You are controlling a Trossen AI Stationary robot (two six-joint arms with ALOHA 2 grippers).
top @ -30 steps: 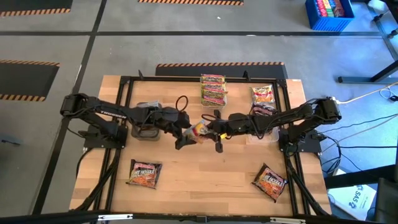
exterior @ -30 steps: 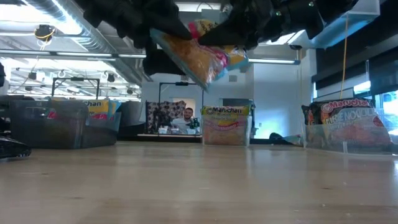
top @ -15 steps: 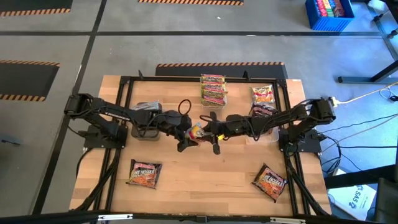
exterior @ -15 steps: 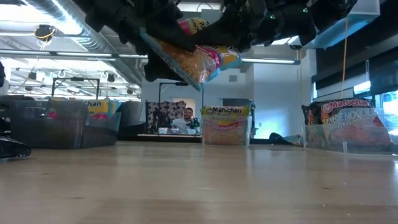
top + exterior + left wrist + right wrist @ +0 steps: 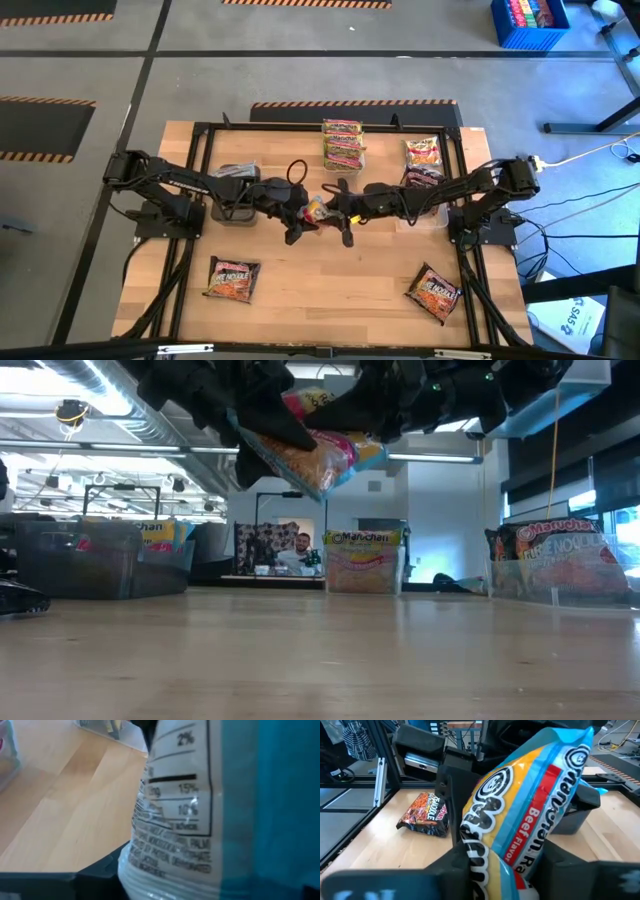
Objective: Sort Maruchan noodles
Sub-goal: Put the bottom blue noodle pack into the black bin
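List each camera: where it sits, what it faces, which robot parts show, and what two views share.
High: overhead, looking down on the table; both arms, left claw and right claw meet mid-table.
Low: table height, facing the room; arms overhead.
Left wrist: against the packet's printed back.
Right wrist: behind the packet's front; left arm beyond.
Shared: high and right wrist show a dark brown packet lying on the table.

Packet (image 5: 200, 810) fills the right part of the left wrist view, edges cut off; left gripper (image 5: 298, 222) fingers hidden behind it
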